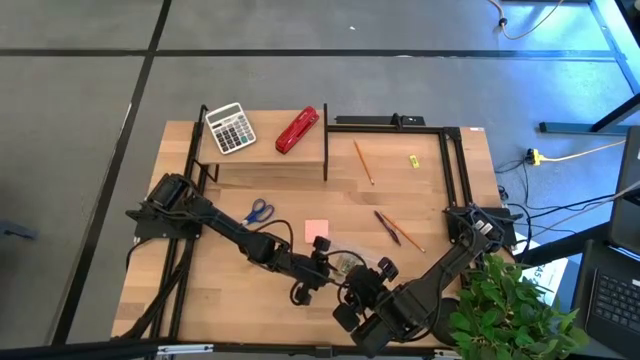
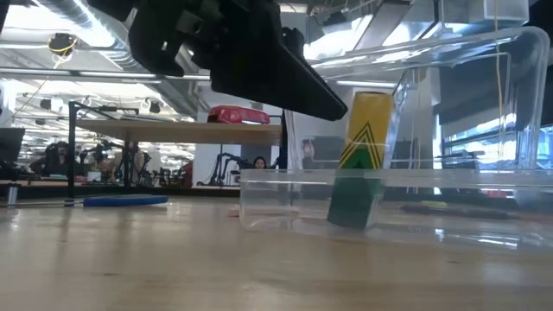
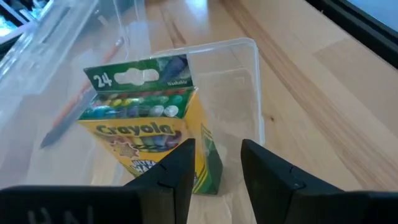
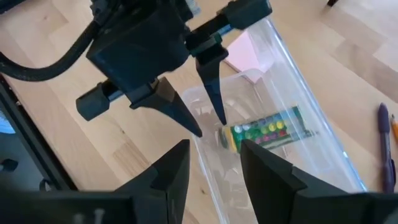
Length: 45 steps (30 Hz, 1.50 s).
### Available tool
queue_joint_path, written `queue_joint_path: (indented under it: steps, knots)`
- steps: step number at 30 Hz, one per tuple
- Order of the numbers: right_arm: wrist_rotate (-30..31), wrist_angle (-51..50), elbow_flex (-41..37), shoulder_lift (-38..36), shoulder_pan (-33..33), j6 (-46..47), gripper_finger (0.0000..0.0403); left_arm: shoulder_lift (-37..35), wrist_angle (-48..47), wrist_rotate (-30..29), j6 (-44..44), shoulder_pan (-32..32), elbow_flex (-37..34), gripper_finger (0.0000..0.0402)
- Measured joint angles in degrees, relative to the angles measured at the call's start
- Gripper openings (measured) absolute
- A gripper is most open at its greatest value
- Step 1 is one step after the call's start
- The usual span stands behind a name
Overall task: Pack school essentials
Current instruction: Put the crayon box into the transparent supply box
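On the raised shelf at the table's far left a white-grey calculator (image 1: 230,128) is seen, with a red stapler (image 1: 297,130) lying just beside it on the same shelf. Below the shelf, on the bare wood, the blue-handled scissors (image 1: 258,211) are laid flat, well apart from everything else. Further right the pink sticky-note pad (image 1: 317,231) is found, close to the far side of a clear plastic box (image 3: 249,46) that is set near the table's front edge. Inside this box a yellow and green crayon pack (image 3: 146,118) is stood on end and tilted, its flap raised so that the coloured tips are shown. The left gripper (image 3: 217,146) is held just above the pack; its fingers are parted and nothing is clasped between them, so it is released. The right gripper (image 4: 214,146) is reached in from the table's front right and is poised over the near end of the same box, facing the left one; its fingers are likewise spread and nothing is seen to be grasped. To the right of the box a dark pen (image 1: 387,227) and a thin orange pencil (image 1: 405,235) are laid side by side, nearly touching. A second orange pencil (image 1: 363,162) is left further back, and a tiny yellow piece (image 1: 413,160) is seen near it, towards the right
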Motion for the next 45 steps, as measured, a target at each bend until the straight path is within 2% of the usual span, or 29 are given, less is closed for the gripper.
queue_joint_path:
  steps: [11,15,21,27,39,45]
  knots:
    - [1.1,0.0,0.0,0.0,0.0,0.0,0.0145,0.1,4.5,2.9,2.1,0.4,0.0,0.0124]
    - [1.1,0.0,0.0,0.0,0.0,0.0,0.0145,-1.2,2.1,2.2,2.0,0.0,0.0,0.0124]
    - [1.1,-0.2,0.0,0.0,0.0,0.0,0.0145,-5.8,-4.4,-3.1,2.4,-1.1,0.0,0.0124]
    - [1.6,-0.3,0.0,0.0,0.0,0.0,0.0145,-6.5,-10.5,-3.3,2.0,0.1,0.0,0.0124]
    - [1.6,-0.3,0.0,0.0,0.0,0.0,0.0145,-1.4,-5.6,-3.1,0.5,1.9,0.0,0.0124]
    - [1.6,-0.4,0.0,0.0,-0.2,0.0,0.0145,-1.3,-3.4,-2.0,1.0,2.1,0.0,0.0124]
